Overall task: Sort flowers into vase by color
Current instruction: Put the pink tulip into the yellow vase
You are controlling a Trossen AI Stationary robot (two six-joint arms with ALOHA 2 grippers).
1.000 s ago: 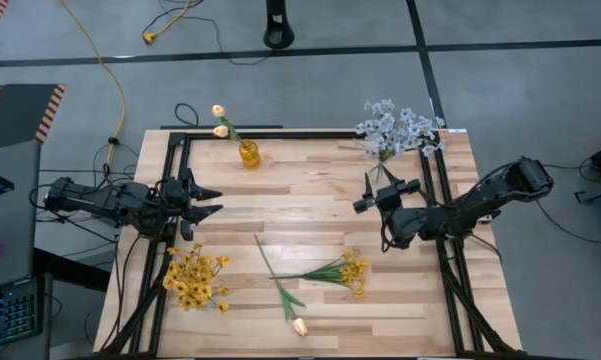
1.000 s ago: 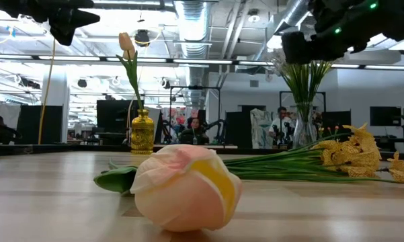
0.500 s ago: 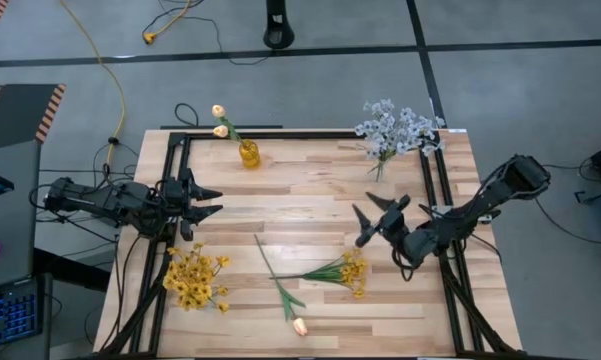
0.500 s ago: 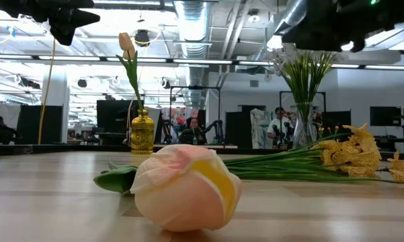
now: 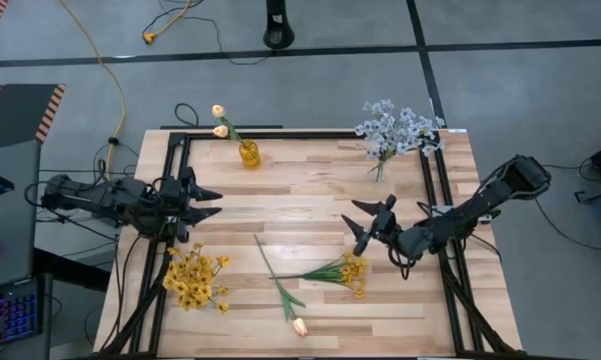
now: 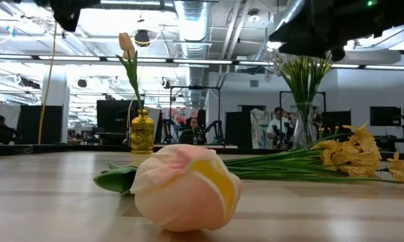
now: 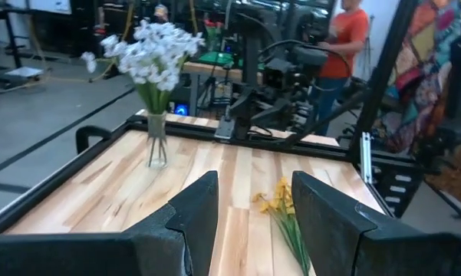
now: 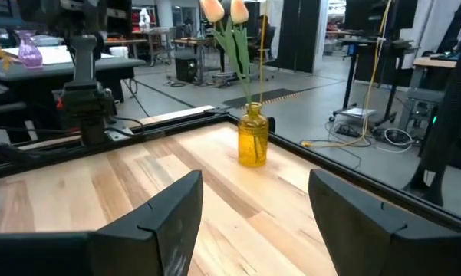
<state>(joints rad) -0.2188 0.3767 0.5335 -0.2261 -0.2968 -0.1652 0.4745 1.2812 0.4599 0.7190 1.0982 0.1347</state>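
Note:
A loose peach tulip [image 5: 298, 325] and a loose yellow sprig [image 5: 342, 270] lie flat on the wooden table, the tulip bud [image 6: 185, 187] close to the near edge. Two tulips stand in a yellow vase [image 5: 248, 152] at the far side. Blue-white flowers [image 5: 395, 130] stand in a clear vase [image 7: 156, 142] at the far right. A yellow bunch [image 5: 193, 278] sits near left. My left gripper [image 5: 208, 205] hovers open at the table's left edge. My right gripper [image 5: 363, 224] hovers open above the table, just beyond the yellow sprig, pointing toward the yellow vase [image 8: 252, 138].
A black metal frame [image 5: 180, 135] runs along the table's left, far and right edges. Bare wood lies in the table's middle between the two grippers. Beyond the table stand desks, screens and people [image 7: 345, 38].
My right gripper has swung from near the clear vase toward the table's near edge, closer to the loose yellow sprig, turning as it went and staying open. My left gripper has risen slightly.

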